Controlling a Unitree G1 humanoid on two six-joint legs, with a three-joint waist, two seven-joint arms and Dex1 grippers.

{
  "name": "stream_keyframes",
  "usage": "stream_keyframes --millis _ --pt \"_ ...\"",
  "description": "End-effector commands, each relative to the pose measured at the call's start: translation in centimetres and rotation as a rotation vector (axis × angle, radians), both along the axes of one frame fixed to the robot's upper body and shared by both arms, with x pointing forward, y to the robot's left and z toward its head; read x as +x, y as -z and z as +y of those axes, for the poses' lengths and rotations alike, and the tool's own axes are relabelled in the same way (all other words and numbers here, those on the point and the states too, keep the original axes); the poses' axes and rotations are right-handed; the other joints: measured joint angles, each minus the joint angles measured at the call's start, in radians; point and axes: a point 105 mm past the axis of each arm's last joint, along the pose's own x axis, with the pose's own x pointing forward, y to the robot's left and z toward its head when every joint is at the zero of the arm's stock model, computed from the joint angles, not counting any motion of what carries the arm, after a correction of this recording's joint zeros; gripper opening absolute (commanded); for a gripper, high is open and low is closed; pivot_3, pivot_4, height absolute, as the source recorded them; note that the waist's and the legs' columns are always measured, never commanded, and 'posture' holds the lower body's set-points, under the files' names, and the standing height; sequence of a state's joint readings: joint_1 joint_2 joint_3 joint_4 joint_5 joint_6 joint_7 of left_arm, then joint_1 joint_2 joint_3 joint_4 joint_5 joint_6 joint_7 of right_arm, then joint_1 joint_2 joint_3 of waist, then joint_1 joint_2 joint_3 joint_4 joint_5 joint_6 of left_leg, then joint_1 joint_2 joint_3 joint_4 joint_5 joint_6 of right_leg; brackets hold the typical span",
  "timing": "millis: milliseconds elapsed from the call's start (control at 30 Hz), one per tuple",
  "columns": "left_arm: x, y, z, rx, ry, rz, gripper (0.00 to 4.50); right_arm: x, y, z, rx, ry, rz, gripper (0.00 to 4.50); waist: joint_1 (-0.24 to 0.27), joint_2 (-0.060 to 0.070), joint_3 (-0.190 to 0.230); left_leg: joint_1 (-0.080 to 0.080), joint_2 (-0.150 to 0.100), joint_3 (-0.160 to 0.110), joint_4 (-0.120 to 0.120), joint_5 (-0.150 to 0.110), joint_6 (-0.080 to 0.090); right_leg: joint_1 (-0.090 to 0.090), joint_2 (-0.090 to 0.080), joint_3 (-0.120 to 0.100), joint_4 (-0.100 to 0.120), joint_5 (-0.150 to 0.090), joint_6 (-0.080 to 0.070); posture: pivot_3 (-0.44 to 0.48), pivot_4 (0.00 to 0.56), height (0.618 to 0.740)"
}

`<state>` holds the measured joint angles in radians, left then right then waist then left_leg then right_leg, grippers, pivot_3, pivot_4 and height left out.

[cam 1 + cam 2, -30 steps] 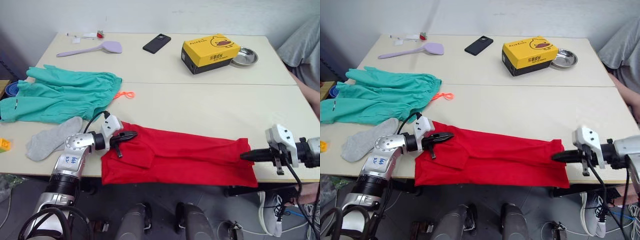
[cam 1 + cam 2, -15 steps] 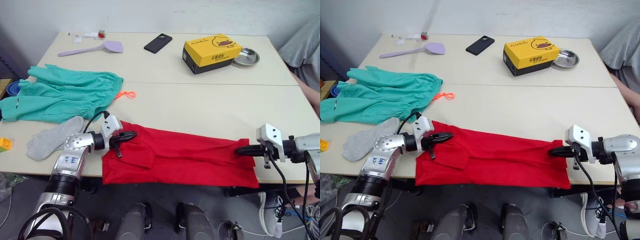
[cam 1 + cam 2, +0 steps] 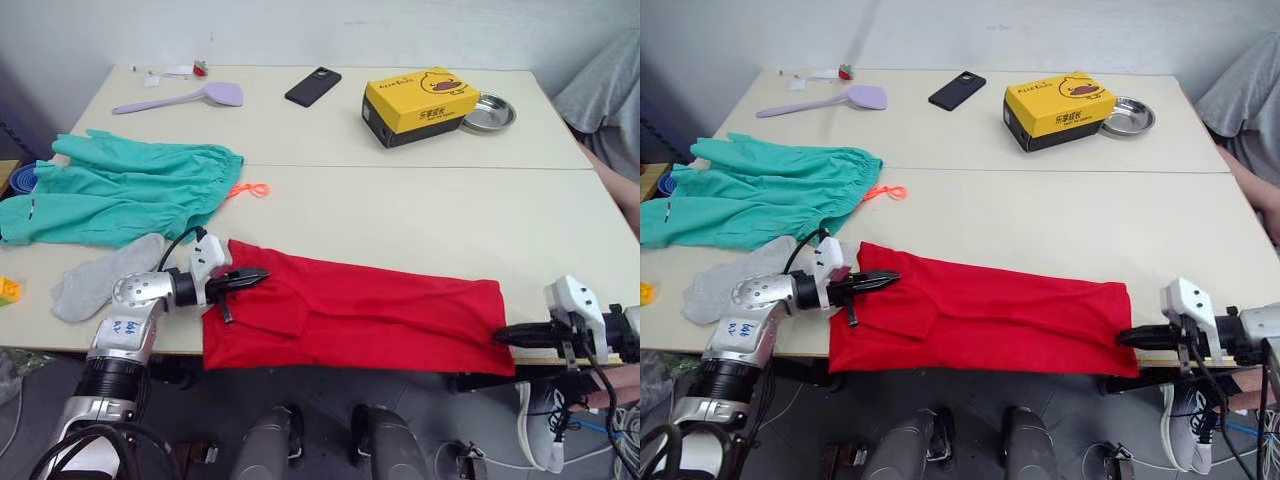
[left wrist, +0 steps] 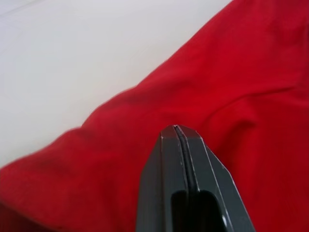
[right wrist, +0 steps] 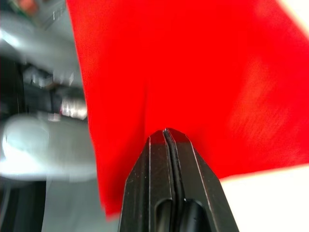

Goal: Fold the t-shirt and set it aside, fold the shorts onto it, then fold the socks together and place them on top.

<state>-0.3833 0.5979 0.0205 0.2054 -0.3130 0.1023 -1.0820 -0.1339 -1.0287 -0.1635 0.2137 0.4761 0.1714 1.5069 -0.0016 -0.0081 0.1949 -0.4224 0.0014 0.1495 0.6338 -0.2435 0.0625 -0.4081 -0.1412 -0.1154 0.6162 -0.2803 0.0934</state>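
A: Grippers?

B: Left gripper [image 3: 262, 273] and right gripper [image 3: 1124, 337] both have fingers pressed together, nothing pinched, at opposite ends of the t-shirt [image 3: 380, 315].

A: Progress?

B: Early, I'd judge. T-shirt half-folded, overhanging the near table [image 3: 400, 220] edge; shorts [image 3: 120, 190] and socks [image 3: 100, 275] unfolded, left. Middle's free.

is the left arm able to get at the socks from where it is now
Probably yes. The socks lie on open table just beside the left gripper, nothing between them; it would first have to leave the t-shirt.
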Motion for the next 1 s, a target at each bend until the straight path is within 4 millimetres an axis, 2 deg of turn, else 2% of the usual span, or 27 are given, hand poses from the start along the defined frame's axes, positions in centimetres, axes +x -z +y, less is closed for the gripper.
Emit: stream_keyframes --millis 33,200,267,367,433,500,700,867,1000 --pt "-0.8 -2.0 -1.0 -0.038 0.067 -0.040 0.00 0.9 -2.0 2.6 0.112 -0.017 -0.074 0.01 0.001 0.000 0.000 0.000 0.000 0.000 0.000 0.000 0.000 0.000 0.000 0.000 0.000 0.000 0.000 0.000 0.150 0.740" --pt "-0.4 -1.2 -3.2 -0.039 0.075 -0.032 0.00 2.7 -0.5 7.5 0.184 -0.003 -0.187 0.01 0.005 0.000 0.000 0.000 0.000 0.000 -0.001 0.000 0.000 0.000 0.000 0.000 -0.002 0.000 0.000 0.000 0.150 0.740" --pt "0.1 -0.7 -3.8 -0.036 0.050 -0.033 0.00 3.0 0.5 9.0 0.179 0.009 -0.213 0.01 0.007 0.000 0.000 -0.001 -0.001 0.000 -0.001 0.000 0.000 0.000 0.000 0.000 -0.002 0.000 0.000 0.000 0.150 0.740" --pt "1.0 0.2 -4.1 -0.018 -0.016 -0.024 0.00 2.9 2.0 9.9 0.145 0.027 -0.230 0.01 0.008 0.000 0.000 -0.002 -0.002 0.000 -0.001 0.000 0.000 0.000 -0.001 0.000 -0.002 0.000 0.000 0.000 0.150 0.740" --pt "1.8 1.0 -3.3 0.007 -0.102 -0.022 0.00 3.0 3.0 9.2 0.113 0.079 -0.265 0.01 0.008 0.000 0.000 -0.002 -0.002 0.000 -0.001 0.000 0.000 0.000 0.000 -0.001 -0.002 0.000 0.001 0.000 0.150 0.740" --pt "2.6 1.2 -2.0 0.018 -0.187 -0.029 0.00 3.6 3.4 7.6 0.094 0.167 -0.318 0.01 0.007 0.000 0.000 -0.001 -0.002 0.000 -0.001 0.000 0.000 0.000 0.000 -0.001 -0.002 0.000 0.001 0.000 0.150 0.740" --pt "4.4 0.9 1.3 -0.026 -0.401 -0.045 0.00 4.2 3.3 3.0 0.092 0.333 -0.393 0.01 0.002 0.000 0.000 0.000 -0.002 0.000 -0.001 0.000 0.000 0.001 0.000 -0.001 -0.001 0.001 0.001 0.000 0.150 0.740" --pt "4.8 0.5 2.8 -0.024 -0.443 -0.057 0.00 4.3 3.6 -1.5 0.035 0.455 -0.396 0.01 0.000 0.000 0.000 0.000 -0.001 0.000 -0.001 0.000 0.000 0.001 0.001 -0.001 -0.001 0.001 0.001 0.000 0.150 0.740" --pt "4.8 -0.1 3.6 -0.037 -0.454 -0.074 0.00 4.6 3.2 -3.9 0.019 0.527 -0.404 0.01 0.000 0.000 0.000 0.001 -0.001 0.000 -0.001 0.000 0.000 0.001 0.000 -0.001 -0.001 0.001 0.001 0.000 0.150 0.740"
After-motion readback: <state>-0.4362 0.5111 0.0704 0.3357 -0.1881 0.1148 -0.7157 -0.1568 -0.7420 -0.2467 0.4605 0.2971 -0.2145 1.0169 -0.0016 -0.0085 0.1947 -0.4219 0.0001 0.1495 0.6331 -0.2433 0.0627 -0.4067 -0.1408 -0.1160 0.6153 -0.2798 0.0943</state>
